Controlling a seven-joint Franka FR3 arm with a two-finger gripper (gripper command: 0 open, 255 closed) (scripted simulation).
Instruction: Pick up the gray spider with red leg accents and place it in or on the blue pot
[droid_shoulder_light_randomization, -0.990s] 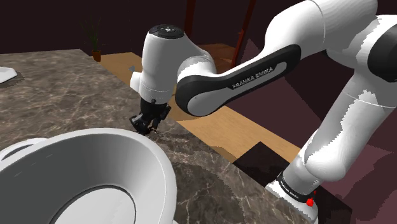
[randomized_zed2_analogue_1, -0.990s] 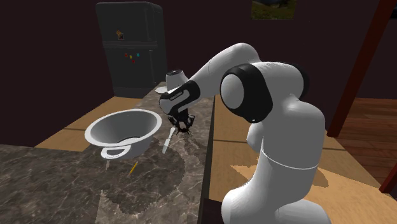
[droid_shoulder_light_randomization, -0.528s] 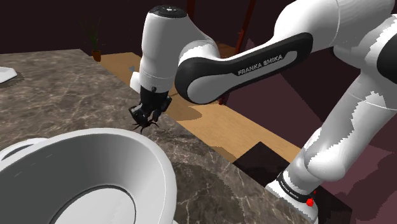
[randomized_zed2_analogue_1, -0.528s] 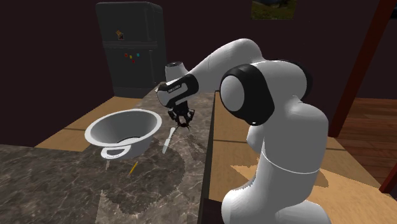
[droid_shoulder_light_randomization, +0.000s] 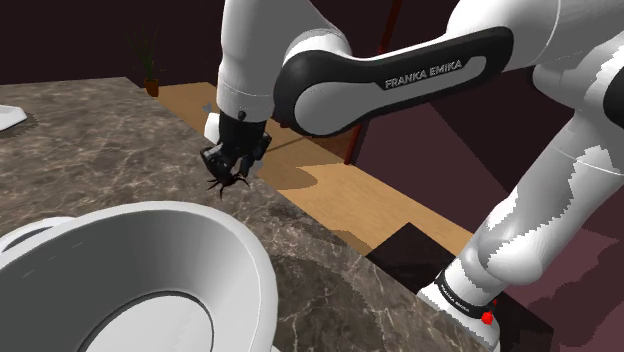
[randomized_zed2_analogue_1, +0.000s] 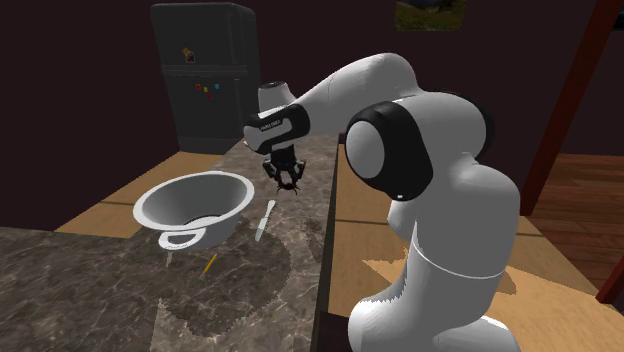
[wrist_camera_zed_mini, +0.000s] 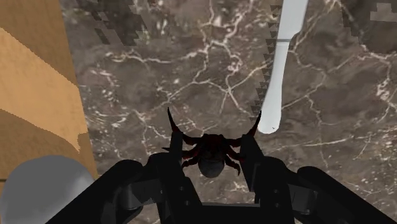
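**Current state.** The gripper (wrist_camera_zed_mini: 213, 151) is clamped on the spider (wrist_camera_zed_mini: 212, 162). The two black fingers (wrist_camera_zed_mini: 178, 156) press against its dark body from either side, and the red-tinted legs splay out past the fingertips. In the shoulder view the spider (droid_shoulder_light_randomization: 227, 185) hangs under the gripper (droid_shoulder_light_randomization: 228, 176), clear of the marble counter (droid_shoulder_light_randomization: 100, 140) and near the counter's edge. It is beyond the rim of the pot (droid_shoulder_light_randomization: 200, 225), not over it.

**Hazards.**
- Slip: the grip covers a small body with thin legs. A fast swing towards the pot could probably work the spider loose.
- Rim strike: the pot wall stands high. If the spider is carried across too low, it or the fingers could hit the rim and push the pot.
- Early release: if the fingers open short of the rim, the spider drops on the counter or over the nearby edge to the wooden floor (droid_shoulder_light_randomization: 330, 205).
- Clutter: a white knife (randomized_zed2_analogue_1: 264, 218) lies on the counter beside the pot, roughly below the gripper (randomized_zed2_analogue_1: 285, 170). A yellow stick (randomized_zed2_analogue_1: 209, 264) lies nearer the camera. Neither should be touched on any descent.

**Containers.** There is one container — the pot (randomized_zed2_analogue_1: 170, 200), which is drawn white, wide-mouthed, with a loop handle. As far as the second exterior view shows, nothing is in it. The spider (randomized_zed2_analogue_1: 290, 183) is beside it, in the air.
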